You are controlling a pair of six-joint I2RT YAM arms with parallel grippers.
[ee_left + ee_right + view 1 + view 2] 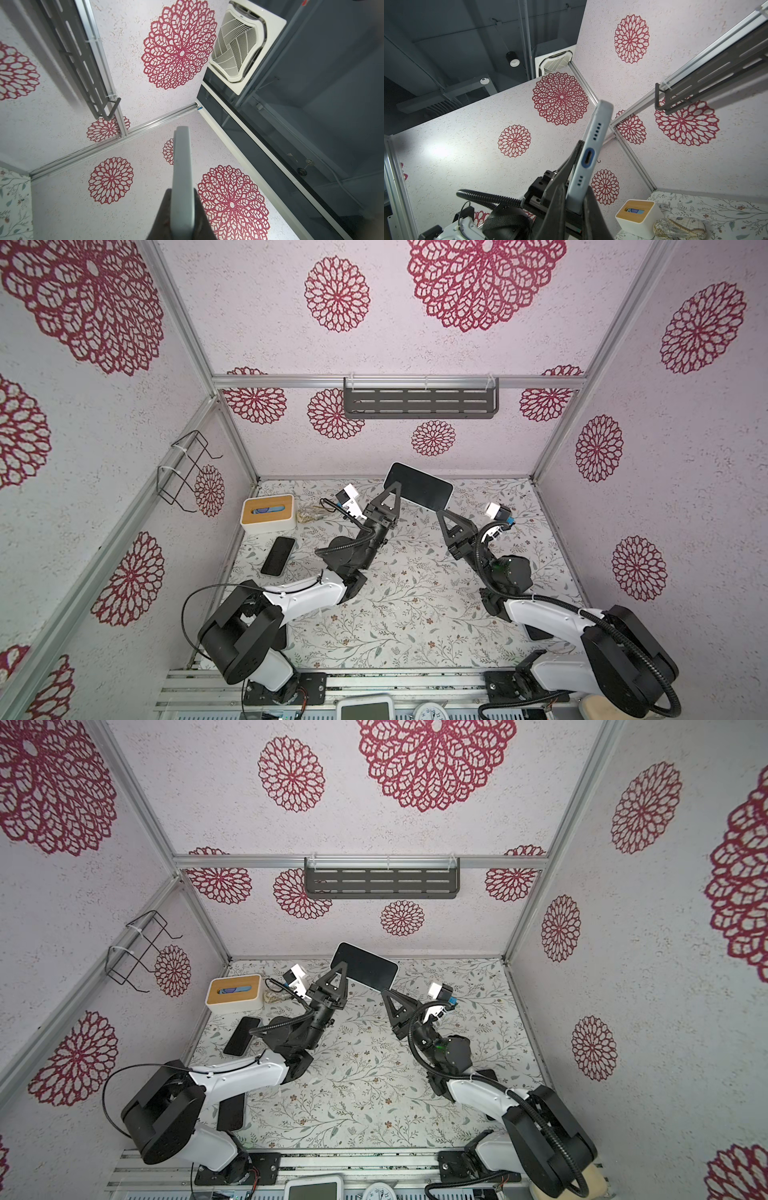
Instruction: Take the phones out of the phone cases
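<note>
Phone (419,487) is off the table (415,614), held in the air near the back wall between both arms with its dark screen toward the top cameras. It sits fully in the phone case (592,133): pale blue-grey rim, no lip peeled that I can see. Left gripper (395,488) is pinched on one short end. Right gripper (441,513) is clamped on the opposite end near a corner, and the right wrist view shows its fingers (559,207) on either side of the port edge. Main risk, as I judge it: both pinches squeeze screen and case back together, so pulling the arms apart would stretch or twist the assembly instead of freeing the phone. One side needs to grab case only, at the lip. The right hold is a small bite on a rounded corner and could slip under any peel force. If either side lets go, the phone hangs cantilevered from one end and may pivot or drop onto the table — high enough to matter. Twisting with both ends locked could also flex the screen. No readable writing: the port edge shows only the charging port and speaker holes, with no logo in view. The tissue box (268,514) has no legible label. Numerals on the clock dial (432,713) at the front rail are too small to read.
</note>
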